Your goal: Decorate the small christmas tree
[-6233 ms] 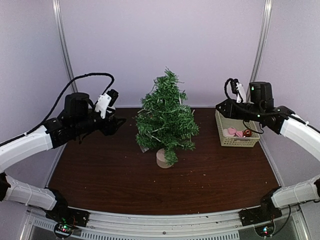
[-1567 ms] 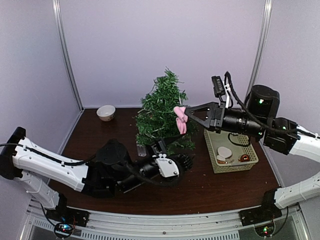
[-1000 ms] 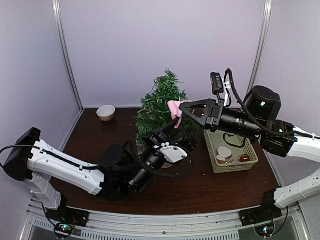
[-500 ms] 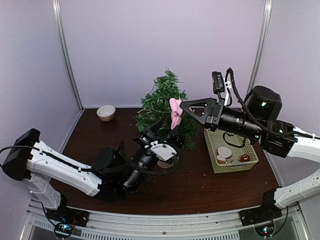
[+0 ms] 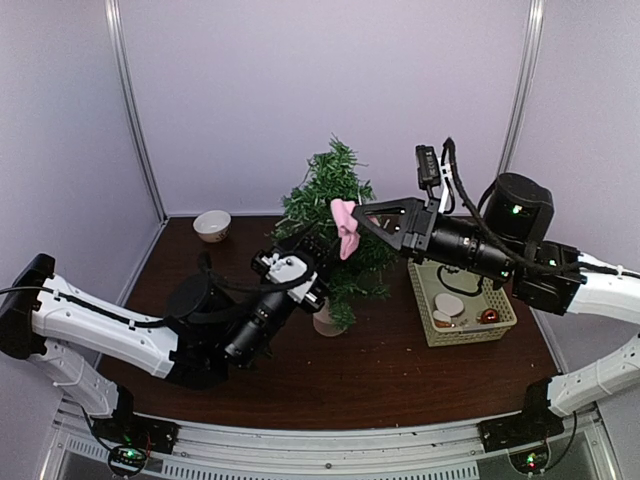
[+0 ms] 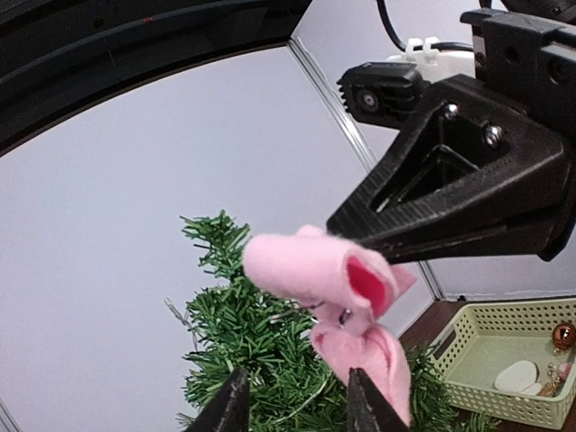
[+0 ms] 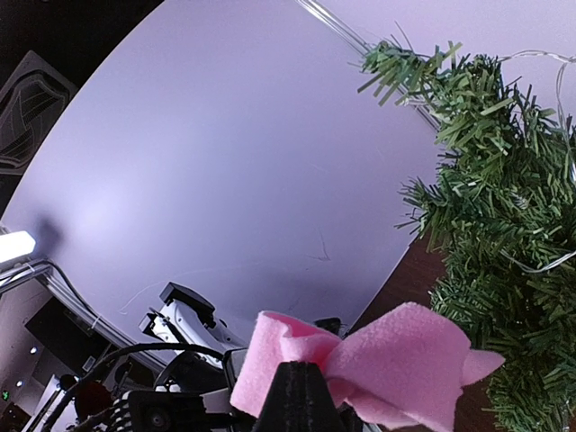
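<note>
Holding a pink bow [image 5: 345,228] against the upper branches of the small christmas tree [image 5: 328,195], mid-table.
Stretched leftward, with the right gripper [image 5: 357,221] pinched tight on the bow. Angled upward, with the left gripper [image 6: 292,407] parted just beneath it, gripping nothing. In the basket [image 5: 470,336] right of the tree: a pale oval piece [image 5: 449,305] and a reddish ball [image 5: 489,316].

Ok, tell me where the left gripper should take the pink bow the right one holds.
Probably the free lower lobe of the pink bow, coming up from below. The right gripper pinches the upper loop, so only the hanging part is clear, and the left gripper sits open just beneath it.
</note>
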